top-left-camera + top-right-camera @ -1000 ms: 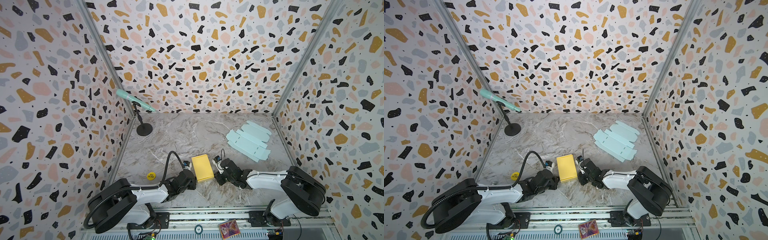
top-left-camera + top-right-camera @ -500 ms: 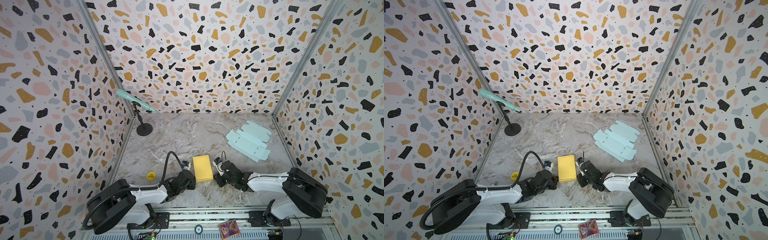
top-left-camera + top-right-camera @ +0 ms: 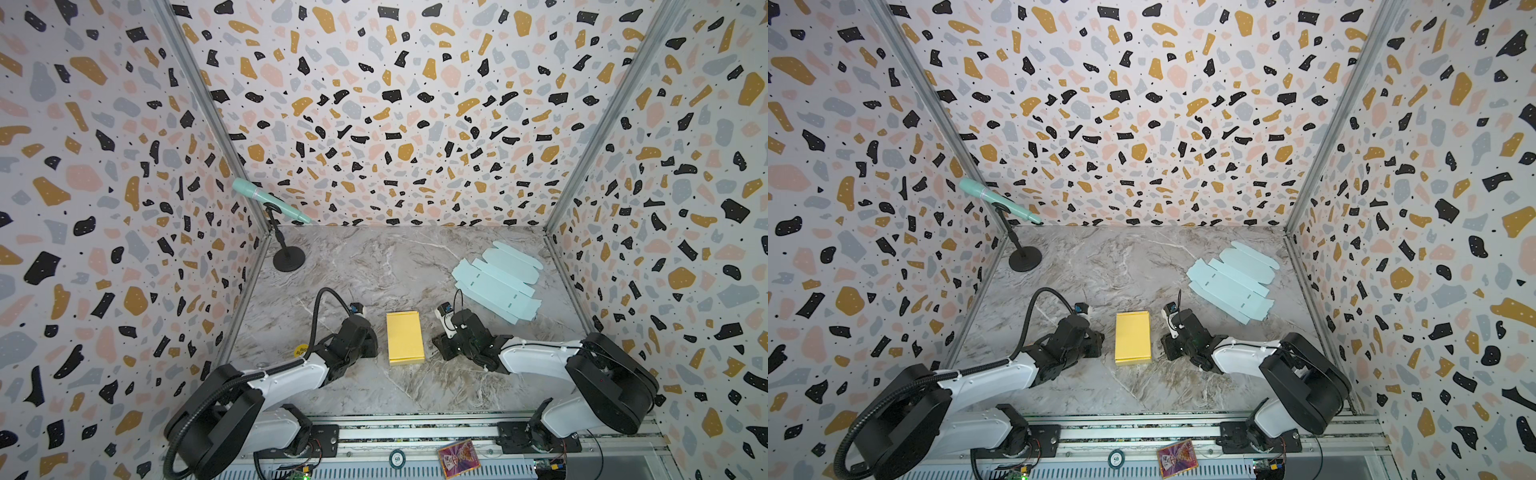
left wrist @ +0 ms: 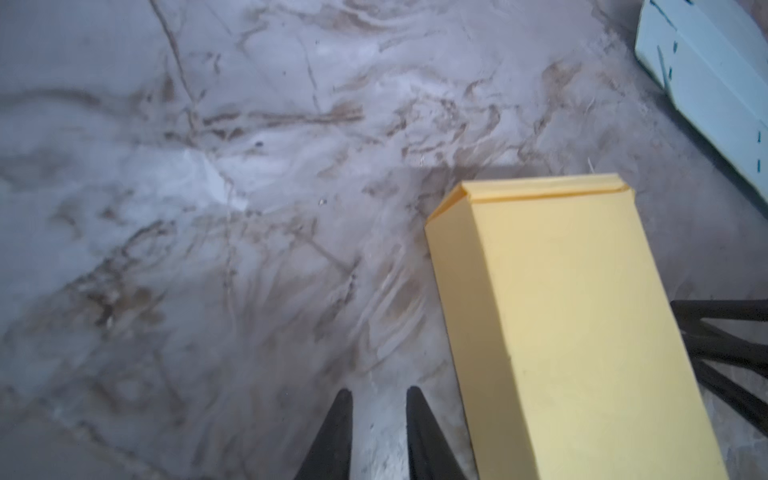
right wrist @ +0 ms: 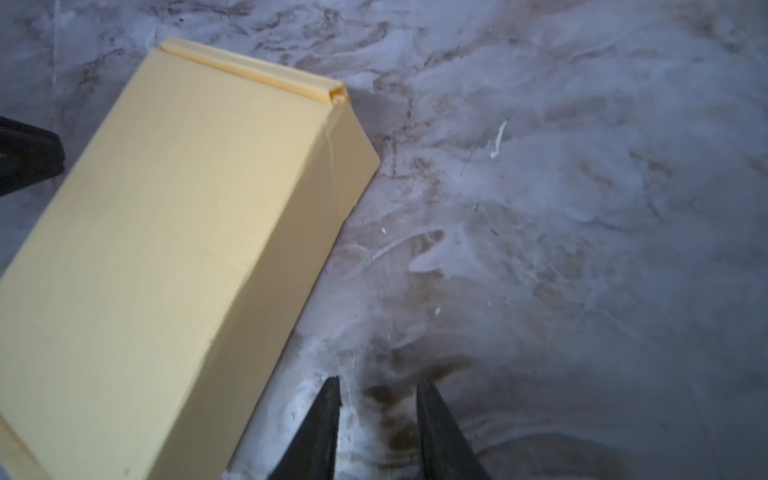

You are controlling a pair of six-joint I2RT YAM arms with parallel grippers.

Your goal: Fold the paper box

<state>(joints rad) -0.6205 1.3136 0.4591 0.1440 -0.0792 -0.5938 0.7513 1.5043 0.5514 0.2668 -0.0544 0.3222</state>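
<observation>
Midway across the marble table (image 3: 374,266) lay the yellow paper box (image 3: 404,337), seemingly fully folded; the left gripper (image 4: 379,392) at its 9 o'clock and the right gripper (image 5: 378,384) at its 3 o'clock stood parted and empty, so the next move probably meant backing clear.

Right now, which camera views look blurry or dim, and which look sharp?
Both top views: bright and sharp. Left wrist view: dim, marble tabletop smeared, yellow box crisper. Right wrist view: dim too, the box shading the marble beside it.
</observation>
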